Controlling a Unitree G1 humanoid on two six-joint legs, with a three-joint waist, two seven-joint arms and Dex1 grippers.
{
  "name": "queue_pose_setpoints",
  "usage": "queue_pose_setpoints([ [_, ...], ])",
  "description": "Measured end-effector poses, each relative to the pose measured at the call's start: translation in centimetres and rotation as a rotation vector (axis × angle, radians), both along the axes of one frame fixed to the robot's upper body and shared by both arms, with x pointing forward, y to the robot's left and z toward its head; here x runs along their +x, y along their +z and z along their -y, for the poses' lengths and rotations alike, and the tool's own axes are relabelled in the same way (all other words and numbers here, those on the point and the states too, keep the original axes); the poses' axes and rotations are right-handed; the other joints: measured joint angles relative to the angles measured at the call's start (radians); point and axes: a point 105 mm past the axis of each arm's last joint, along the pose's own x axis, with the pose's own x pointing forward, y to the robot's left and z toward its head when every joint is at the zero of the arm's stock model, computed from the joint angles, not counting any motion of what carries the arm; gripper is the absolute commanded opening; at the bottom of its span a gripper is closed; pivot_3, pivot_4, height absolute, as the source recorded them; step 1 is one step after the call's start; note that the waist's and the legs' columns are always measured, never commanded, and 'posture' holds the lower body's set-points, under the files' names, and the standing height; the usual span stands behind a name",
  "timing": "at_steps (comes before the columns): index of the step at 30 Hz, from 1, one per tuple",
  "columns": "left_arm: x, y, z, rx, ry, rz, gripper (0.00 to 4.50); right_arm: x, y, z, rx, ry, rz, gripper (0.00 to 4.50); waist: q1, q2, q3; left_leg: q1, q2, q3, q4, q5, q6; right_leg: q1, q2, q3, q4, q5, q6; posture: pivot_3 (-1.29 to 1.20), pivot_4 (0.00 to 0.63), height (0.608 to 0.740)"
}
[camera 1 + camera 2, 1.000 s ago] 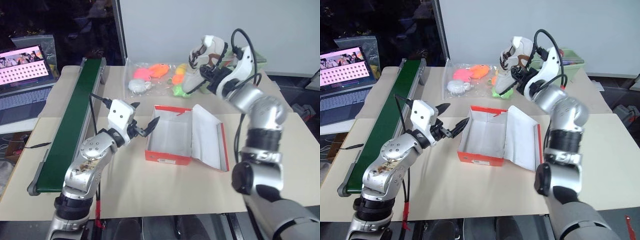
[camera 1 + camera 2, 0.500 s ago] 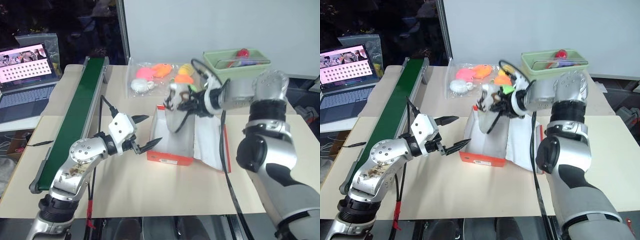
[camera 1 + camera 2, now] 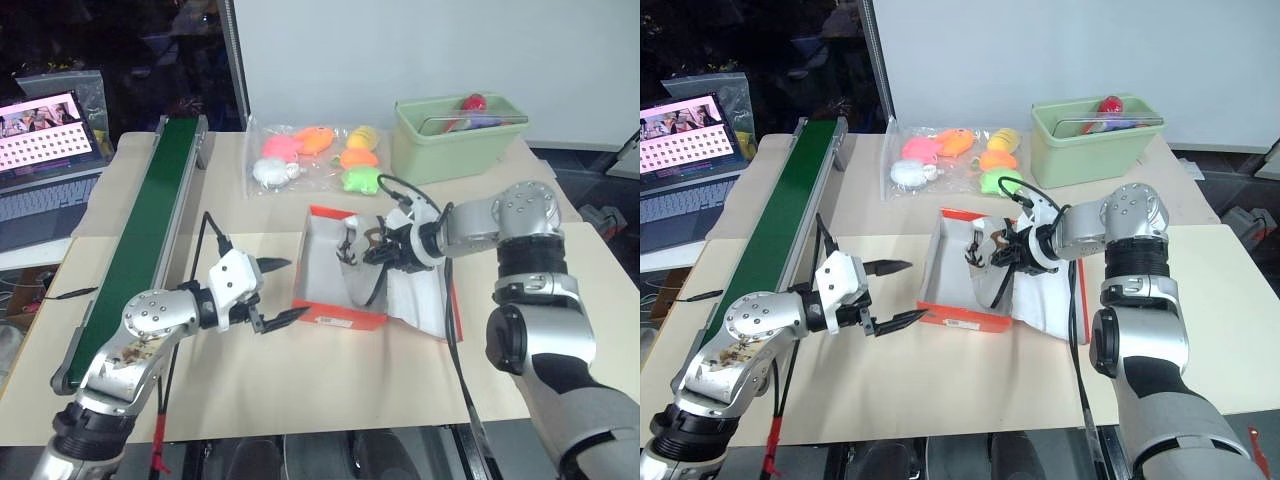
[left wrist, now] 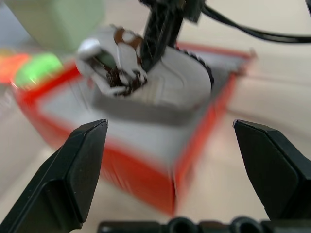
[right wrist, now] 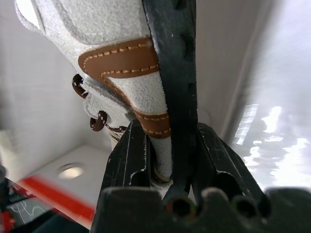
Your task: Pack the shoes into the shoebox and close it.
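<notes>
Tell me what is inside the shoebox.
Inside the shoebox is one white sneaker, gripped by the right gripper with jaws shut on it. The shoe and gripper cover part of the white floor, so whether it rests on the bottom cannot be seen.

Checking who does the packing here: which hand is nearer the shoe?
The right hand: it grips the shoe inside the shoebox. The left hand hovers open outside the box's near-left corner.
</notes>
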Motion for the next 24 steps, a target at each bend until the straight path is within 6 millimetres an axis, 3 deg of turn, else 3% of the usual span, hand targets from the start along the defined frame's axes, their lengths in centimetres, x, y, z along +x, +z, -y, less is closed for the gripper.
queue_pose_setpoints([
  [12, -0.4, -0.4, -0.5, 0.037, -0.028, 0.009, 4.42, -0.2, 0.1, -0.4, -0.011, 0.035, 0.014, 1.09, 0.002, 0.0, 0.0, 0.0, 0.0, 0.0, 0.0, 0.0, 0.0, 0.0, 0.0, 0.0, 0.0, 0.0, 0.0, 0.0, 0.15, 0.729],
  [17, -0.2, -0.2, -0.4, 0.037, -0.027, 0.016, 4.5, -0.1, 0.2, -0.6, -0.006, 0.041, 0.017, 2.45, 0.003, 0.0, 0.0, 0.0, 0.0, 0.0, 0.0, 0.0, 0.0, 0.0, 0.0, 0.0, 0.0, 0.0, 0.0, 0.0, 0.15, 0.729],
  [22, 0.0, 0.2, -0.4, 0.039, -0.03, 0.033, 4.5, 0.0, 0.8, -1.1, -0.008, 0.058, 0.056, 4.17, 0.003, 0.0, 0.0, 0.0, 0.0, 0.0, 0.0, 0.0, 0.0, 0.0, 0.0, 0.0, 0.0, 0.0, 0.0, 0.0, 0.15, 0.729],
  [24, 0.0, 0.2, -0.3, 0.039, -0.03, 0.035, 4.5, 0.0, 0.8, -1.1, -0.01, 0.059, 0.058, 4.42, 0.003, 0.0, 0.0, 0.0, 0.0, 0.0, 0.0, 0.0, 0.0, 0.0, 0.0, 0.0, 0.0, 0.0, 0.0, 0.0, 0.15, 0.729],
])
